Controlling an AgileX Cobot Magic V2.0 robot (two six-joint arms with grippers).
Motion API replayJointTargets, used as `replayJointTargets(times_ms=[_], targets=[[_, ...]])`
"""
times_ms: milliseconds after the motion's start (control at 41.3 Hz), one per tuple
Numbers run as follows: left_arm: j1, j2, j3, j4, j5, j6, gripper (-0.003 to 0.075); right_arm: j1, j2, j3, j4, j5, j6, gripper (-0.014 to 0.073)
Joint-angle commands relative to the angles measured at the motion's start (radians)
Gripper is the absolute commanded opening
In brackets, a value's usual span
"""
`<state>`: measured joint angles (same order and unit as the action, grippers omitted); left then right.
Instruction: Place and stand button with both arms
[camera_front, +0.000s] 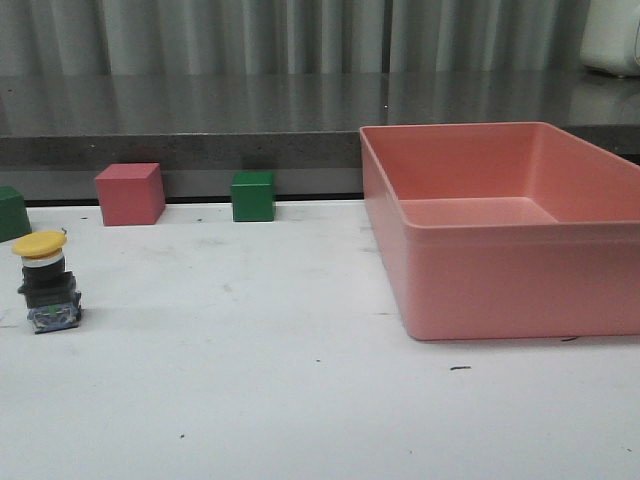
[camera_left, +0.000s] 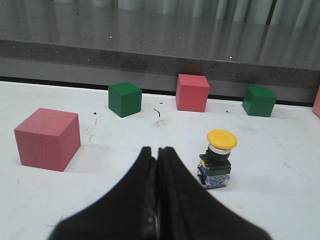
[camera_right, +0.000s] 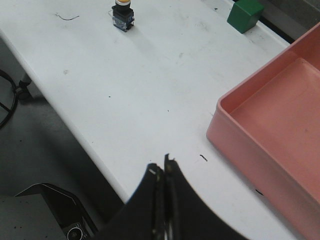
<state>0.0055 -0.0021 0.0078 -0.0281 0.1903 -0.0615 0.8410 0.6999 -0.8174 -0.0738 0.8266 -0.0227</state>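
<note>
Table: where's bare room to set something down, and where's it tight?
Widest free patch: white table between the button and the pink bin, to the near edge. The bin's floor looks bare. Tight: back edge, pink cube and green cube.

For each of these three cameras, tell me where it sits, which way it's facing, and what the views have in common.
Front view: low at the table's near edge, facing forward toward the grey ledge; shows the button standing at left and the pink bin at right; no robot parts.
Left wrist view: on the left arm, looking over the shut left gripper at the button and cubes.
Right wrist view: on the right arm, looking down past the shut right gripper across the table.
Shared: all three show the button.
</note>
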Motion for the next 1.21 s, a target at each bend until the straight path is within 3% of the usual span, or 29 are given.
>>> replayJointTargets(times_ms=[0, 242, 387, 557, 944, 1186], targets=[[-0.008, -0.025, 0.015, -0.01, -0.084, -0.002, -0.002, -0.003, -0.006, -0.025, -0.004, -0.068, -0.007, -0.0068], [-0.008, -0.025, 0.015, -0.01, -0.084, -0.002, -0.002, -0.013, -0.011, -0.022, -0.004, -0.069, -0.007, -0.0068], [-0.008, -0.025, 0.015, -0.01, -0.084, -0.002, -0.002, -0.186, -0.062, 0.003, 0.024, -0.096, -0.007, -0.0068], [-0.008, -0.025, 0.015, -0.01, -0.084, -0.002, -0.002, -0.397, -0.212, 0.153, 0.023, -0.186, -0.007, -0.0068], [-0.008, -0.025, 0.015, -0.01, -0.084, -0.002, -0.002, -0.745, -0.629, 0.666, 0.06, -0.759, -0.007, -0.0068], [-0.008, -0.025, 0.015, -0.01, -0.084, -0.002, -0.002, -0.827, -0.728, 0.821, 0.137, -0.91, -0.007, -0.0068]])
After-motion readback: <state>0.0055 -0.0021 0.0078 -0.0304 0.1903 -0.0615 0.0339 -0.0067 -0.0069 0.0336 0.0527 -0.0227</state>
